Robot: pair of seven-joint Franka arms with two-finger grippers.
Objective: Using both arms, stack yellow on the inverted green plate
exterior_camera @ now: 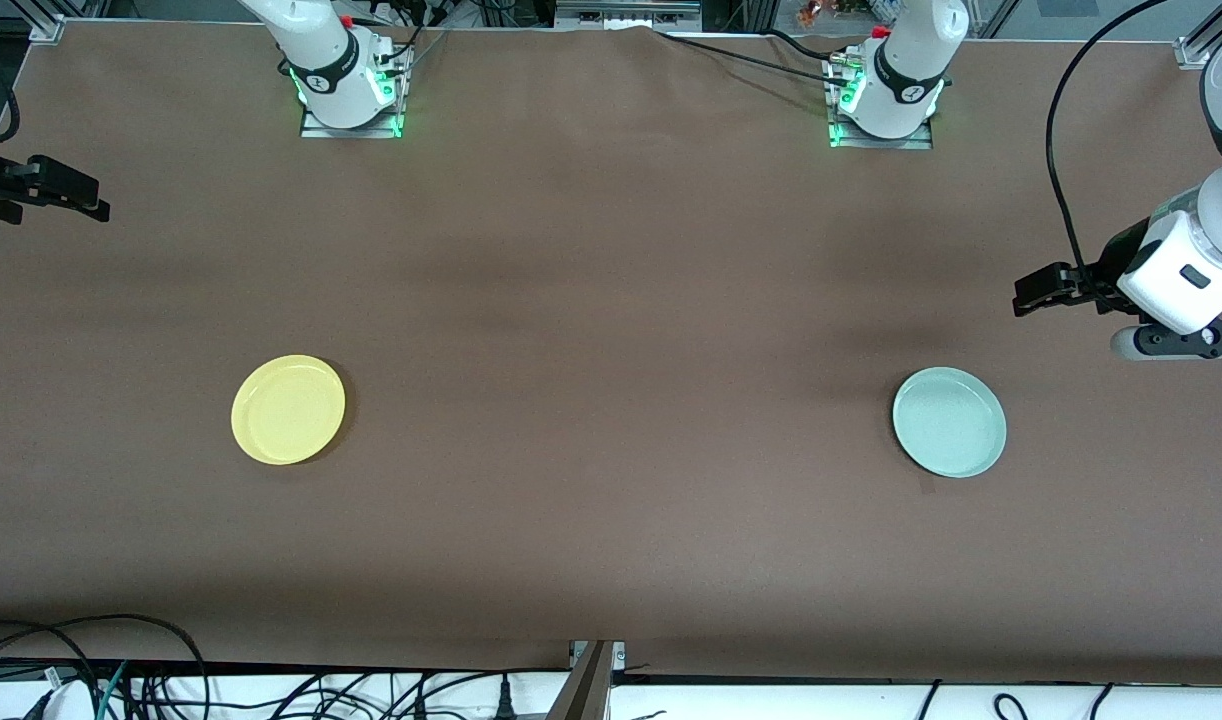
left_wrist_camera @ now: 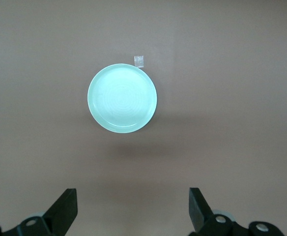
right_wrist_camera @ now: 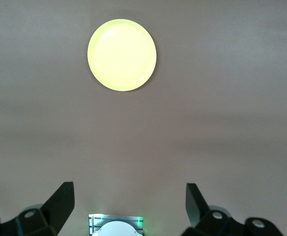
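The yellow plate point(exterior_camera: 288, 409) lies rim up on the brown table toward the right arm's end; it also shows in the right wrist view point(right_wrist_camera: 122, 54). The pale green plate point(exterior_camera: 949, 421) lies toward the left arm's end, and the left wrist view point(left_wrist_camera: 122, 98) shows faint concentric rings on its upward face. My left gripper point(exterior_camera: 1023, 296) point(left_wrist_camera: 133, 196) hangs open and empty over bare table at the left arm's end, apart from the green plate. My right gripper point(exterior_camera: 93, 200) point(right_wrist_camera: 130, 191) hangs open and empty over the right arm's end, apart from the yellow plate.
The two arm bases point(exterior_camera: 346, 95) point(exterior_camera: 886, 100) stand along the table's edge farthest from the front camera. A small white tape square point(left_wrist_camera: 139, 60) lies on the cloth beside the green plate. Cables point(exterior_camera: 121, 670) hang below the table's near edge.
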